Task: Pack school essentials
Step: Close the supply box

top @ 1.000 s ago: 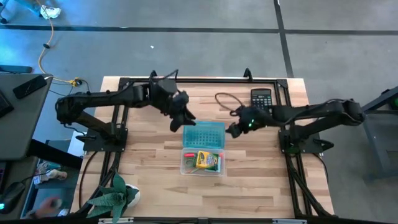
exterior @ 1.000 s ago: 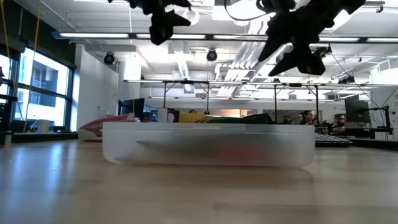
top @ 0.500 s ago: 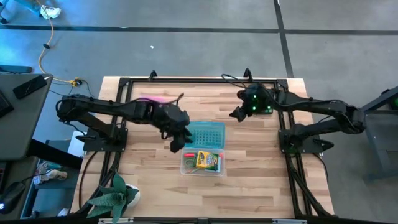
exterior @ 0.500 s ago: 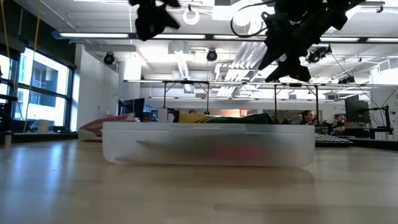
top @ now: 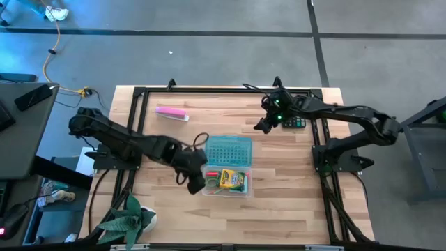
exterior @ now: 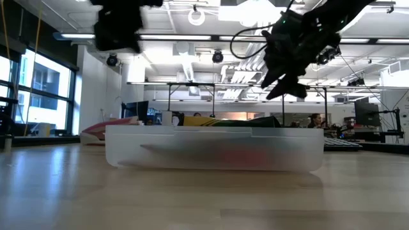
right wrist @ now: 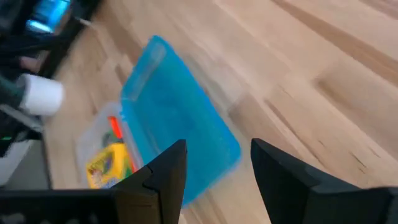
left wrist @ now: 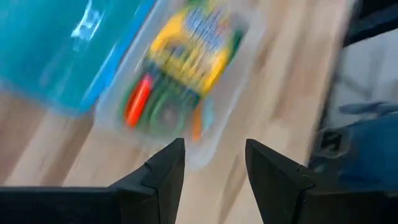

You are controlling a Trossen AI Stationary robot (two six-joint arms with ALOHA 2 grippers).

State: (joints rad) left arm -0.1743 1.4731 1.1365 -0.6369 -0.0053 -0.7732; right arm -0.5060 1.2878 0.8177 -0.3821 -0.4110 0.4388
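A clear plastic box [top: 249, 192] stands at the table's middle, its wall [exterior: 214, 156] filling the low view. In it lie a yellow-green box [left wrist: 189, 43], a red pen [left wrist: 137, 102] and green-handled scissors [left wrist: 165, 113]. Its blue lid [top: 230, 150] lies flat on the table along the box's far side. My left gripper [top: 197, 184] hangs open above the box's left end, pointing steeply down, with nothing between its fingers. My right gripper [top: 262, 127] is open and empty in the air at the far right, looking back at the lid [right wrist: 180, 124].
A pink-and-white bar [top: 171, 112] lies at the far left of the table. A black calculator [top: 297, 123] sits at the far right, partly under my right arm. A potted plant [top: 127, 222] stands at the near left corner. Bare wood lies near the front edge.
My left gripper has swung from above the lid's far left corner toward the near edge and down, ending by the box's left end, and has uncovered the pink-and-white bar. My right gripper has drawn away from the lid's right side toward the far edge. Box and lid have stayed put.
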